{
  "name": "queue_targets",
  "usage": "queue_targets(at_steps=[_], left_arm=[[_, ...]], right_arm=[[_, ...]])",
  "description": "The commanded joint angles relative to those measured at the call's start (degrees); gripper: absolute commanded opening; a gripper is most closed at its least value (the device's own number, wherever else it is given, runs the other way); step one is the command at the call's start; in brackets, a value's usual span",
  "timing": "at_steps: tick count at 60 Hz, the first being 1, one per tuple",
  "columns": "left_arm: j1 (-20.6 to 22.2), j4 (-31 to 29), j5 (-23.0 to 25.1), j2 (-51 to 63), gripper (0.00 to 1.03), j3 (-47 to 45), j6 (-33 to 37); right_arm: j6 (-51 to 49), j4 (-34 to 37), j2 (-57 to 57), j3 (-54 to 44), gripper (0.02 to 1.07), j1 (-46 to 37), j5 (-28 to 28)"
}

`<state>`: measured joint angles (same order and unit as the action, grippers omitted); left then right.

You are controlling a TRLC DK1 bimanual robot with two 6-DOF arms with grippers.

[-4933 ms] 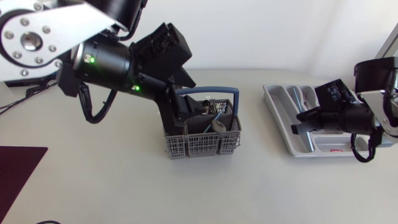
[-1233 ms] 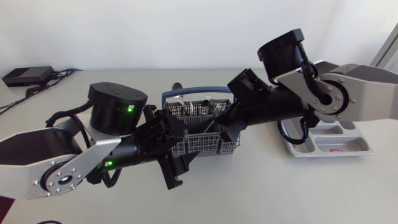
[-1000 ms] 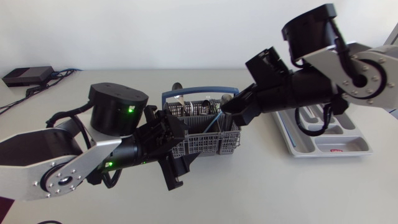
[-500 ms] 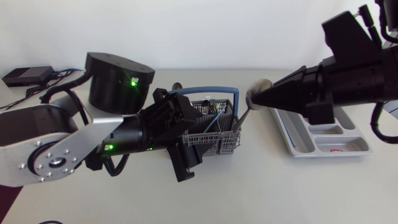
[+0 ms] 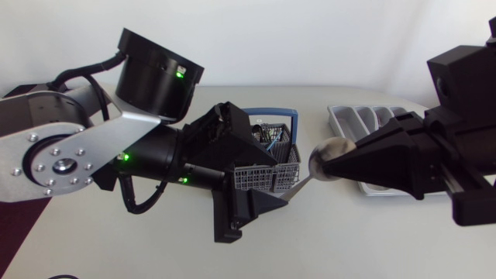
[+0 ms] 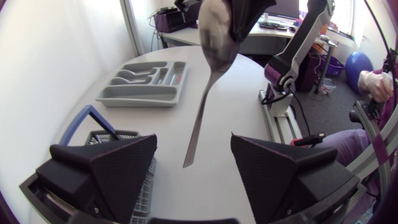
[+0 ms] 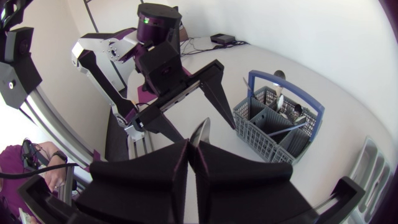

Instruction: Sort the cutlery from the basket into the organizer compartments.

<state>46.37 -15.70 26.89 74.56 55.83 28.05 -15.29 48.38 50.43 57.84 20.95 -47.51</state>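
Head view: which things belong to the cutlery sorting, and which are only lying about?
Job: spoon, held up above the table; basket with more cutlery; organizer.
Lying about: dark red mat at the table's left edge.

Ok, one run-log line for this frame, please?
right gripper: shut on spoon, aloft between cutlery basket and organizer | left gripper: open, flanking spoon handle, no contact | more cutlery left to sort

Head view looks down; wrist views face each other, sharing the basket (image 5: 267, 177).
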Motion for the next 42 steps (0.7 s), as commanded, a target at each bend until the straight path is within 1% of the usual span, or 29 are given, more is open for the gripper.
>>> queue_targets(at_steps=[1, 7, 11, 16, 20, 22, 26, 32, 42], left_arm=[[0.0, -2.0, 3.5, 1.3, 0.77, 2.0, -1.2], [0.1, -2.8, 5.4, 2.3, 0.76, 2.2, -1.2], [0.3, -2.8, 6.6, 3.0, 0.70, 2.3, -1.2], [0.7, -2.8, 6.9, 3.7, 0.65, 2.5, -1.2], [0.7, -2.8, 7.0, 4.2, 0.65, 2.7, -1.2], [0.7, -2.8, 7.2, 4.6, 0.61, 2.7, -1.2], [0.6, -2.8, 8.3, 5.2, 0.59, 2.9, -1.2], [0.5, -2.8, 9.6, 5.4, 0.51, 3.0, -1.2], [0.5, -2.7, 9.7, 5.9, 0.40, 3.1, -1.2]], right_arm=[[-0.4, 0.8, -1.2, -1.1, 0.09, 0.5, -2.2], [0.5, 0.8, -2.1, -1.7, 0.09, 0.5, -4.2], [0.9, 0.8, -2.5, -1.9, 0.09, 0.6, -4.9], [1.5, 0.8, -3.0, -1.8, 0.09, 0.5, -5.8], [1.9, 0.8, -3.3, -1.6, 0.09, 0.4, -6.5], [2.4, 0.8, -3.6, -1.5, 0.09, 0.4, -6.7], [3.1, 0.8, -3.9, -1.4, 0.09, 0.5, -7.6], [3.5, 0.5, -4.2, -1.4, 0.09, 0.6, -7.7], [3.7, 0.4, -4.3, -1.3, 0.09, 0.7, -7.8]])
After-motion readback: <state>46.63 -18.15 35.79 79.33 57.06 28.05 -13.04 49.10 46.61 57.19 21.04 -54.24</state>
